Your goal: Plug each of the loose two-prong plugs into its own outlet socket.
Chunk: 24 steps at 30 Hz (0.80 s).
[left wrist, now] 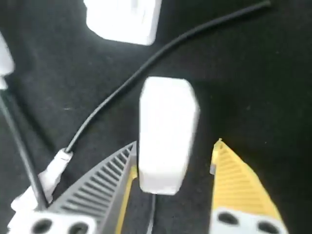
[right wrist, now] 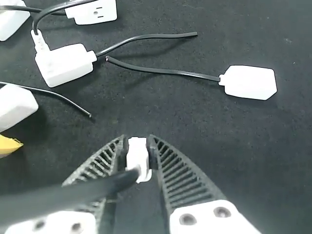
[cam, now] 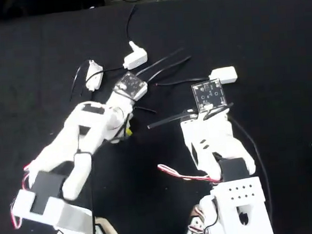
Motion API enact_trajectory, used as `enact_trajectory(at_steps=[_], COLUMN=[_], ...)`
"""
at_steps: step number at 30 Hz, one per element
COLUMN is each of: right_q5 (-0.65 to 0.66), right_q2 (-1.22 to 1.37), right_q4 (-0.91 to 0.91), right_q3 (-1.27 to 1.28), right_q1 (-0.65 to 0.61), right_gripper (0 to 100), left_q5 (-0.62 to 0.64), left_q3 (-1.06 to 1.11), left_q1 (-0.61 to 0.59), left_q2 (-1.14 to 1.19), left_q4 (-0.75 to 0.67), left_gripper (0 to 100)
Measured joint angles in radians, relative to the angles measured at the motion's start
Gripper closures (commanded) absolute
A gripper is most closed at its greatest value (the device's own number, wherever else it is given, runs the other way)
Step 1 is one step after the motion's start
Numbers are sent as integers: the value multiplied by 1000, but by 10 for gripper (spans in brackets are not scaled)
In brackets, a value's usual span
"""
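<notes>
A black cloth-covered table (cam: 279,44) carries two white jointed arms. The left arm (cam: 87,127) stretches toward the middle of the cloth, and the right arm (cam: 217,145) stands beside it, pointing away from its base. Past them, white plastic pieces on thin black cords lie scattered on the cloth. In the right wrist view a chunky white corded block (right wrist: 63,63) lies near a white outlet socket with two slots (right wrist: 92,10), and a flat white tab-shaped plug (right wrist: 248,82) rests well apart from both. The left gripper (left wrist: 176,145) has its jaws wide, straddling a white oblong plastic plug body (left wrist: 168,126). That body touches the grey ribbed finger (left wrist: 105,180), and a gap separates it from the yellow finger (left wrist: 239,180). The right gripper (right wrist: 137,140) is clamped narrowly on a small white plug (right wrist: 136,158) that trails a thick black cable (right wrist: 58,195)
</notes>
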Motion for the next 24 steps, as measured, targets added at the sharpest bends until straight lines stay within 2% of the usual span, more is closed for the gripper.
enact_trajectory(at_steps=[4,11,16,19,24], right_q5=[0,0,0,0,0], right_q2=[0,0,0,0,0], right_q4=[0,0,0,0,0], right_q3=[0,0,0,0,0], right_q1=[0,0,0,0,0], right_gripper=[987,987,987,987,987], left_q5=[2,2,2,2,35], left_q3=[-104,-124,-124,-124,-87], left_q1=[9,18,12,12,32], left_q2=[71,68,-11,-60,-121], left_q4=[106,150,281,397,497], left_gripper=[848,946,952,923,777])
